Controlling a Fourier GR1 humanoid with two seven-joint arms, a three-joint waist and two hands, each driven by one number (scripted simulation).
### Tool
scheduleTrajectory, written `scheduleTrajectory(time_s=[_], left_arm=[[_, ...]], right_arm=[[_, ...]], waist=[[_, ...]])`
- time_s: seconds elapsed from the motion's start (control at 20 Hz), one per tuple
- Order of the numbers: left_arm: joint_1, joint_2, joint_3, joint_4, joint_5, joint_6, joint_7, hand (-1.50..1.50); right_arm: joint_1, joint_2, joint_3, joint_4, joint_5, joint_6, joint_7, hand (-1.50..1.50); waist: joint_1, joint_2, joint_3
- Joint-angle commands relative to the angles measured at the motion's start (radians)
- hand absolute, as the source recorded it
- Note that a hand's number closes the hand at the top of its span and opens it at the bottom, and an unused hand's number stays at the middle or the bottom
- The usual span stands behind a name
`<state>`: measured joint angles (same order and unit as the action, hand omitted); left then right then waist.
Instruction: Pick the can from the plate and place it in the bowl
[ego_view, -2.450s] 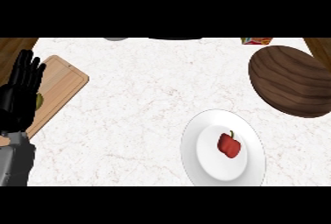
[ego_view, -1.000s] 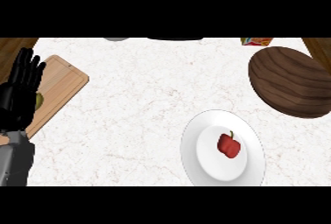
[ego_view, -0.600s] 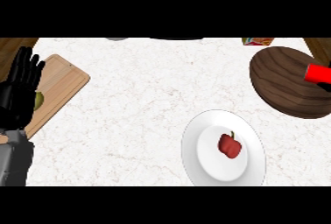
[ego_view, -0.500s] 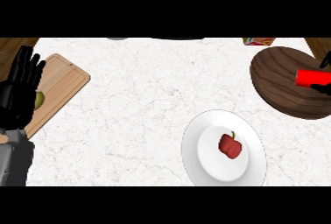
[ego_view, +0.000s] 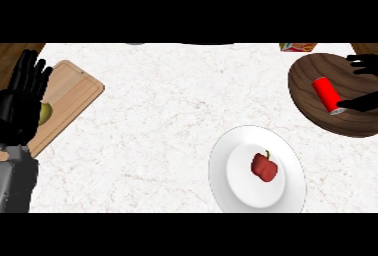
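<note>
The red can lies on its side inside the dark wooden bowl at the right edge of the view, its silver end pointing toward the lower right. Only parts of the right hand show there: dark fingers reach in above the can and another part lies just beside the can's silver end. Whether these fingers clasp the can or have let it go cannot be told, since most of the hand is cut off by the edge of the view.

Below and left of the bowl, near it but apart, sits a white plate on the pale marbled surface. A red pepper with a short stem lies near the middle of the plate. Nothing lies between the plate and the bowl.

At the far left, the left hand rests with its fingers straight and released, pointing up the view, holding nothing. It lies over a wooden cutting board, and a small yellow-green thing, partly hidden by the hand, sits on that board. At the top edge, above the bowl, a small orange and red package is partly visible.
</note>
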<state>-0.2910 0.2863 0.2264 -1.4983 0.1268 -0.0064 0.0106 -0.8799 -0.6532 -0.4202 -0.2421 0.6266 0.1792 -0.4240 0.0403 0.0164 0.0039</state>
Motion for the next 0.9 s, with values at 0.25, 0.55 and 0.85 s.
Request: scheduleTrajectory(time_s=[0.25,0.55,0.85], left_arm=[[0.03,0.01,0.012,0.0,0.012,-0.023,-0.016,0.0],[0.022,-0.018,-0.016,-0.032,-0.015,0.013,0.003,0.0],[-0.001,-0.023,-0.014,-0.018,-0.019,0.026,-0.003,0.0]], right_arm=[[-0.021,-0.084,-0.2,0.019,-0.177,-0.109,-0.045,-1.5],[0.073,-0.233,-0.307,0.074,-0.268,-0.043,-0.067,-1.5],[0.156,-0.355,-0.367,0.104,-0.327,0.12,-0.107,-1.5]], waist=[[0.008,0.002,0.0],[0.004,0.008,0.004],[-0.007,0.011,0.007]])
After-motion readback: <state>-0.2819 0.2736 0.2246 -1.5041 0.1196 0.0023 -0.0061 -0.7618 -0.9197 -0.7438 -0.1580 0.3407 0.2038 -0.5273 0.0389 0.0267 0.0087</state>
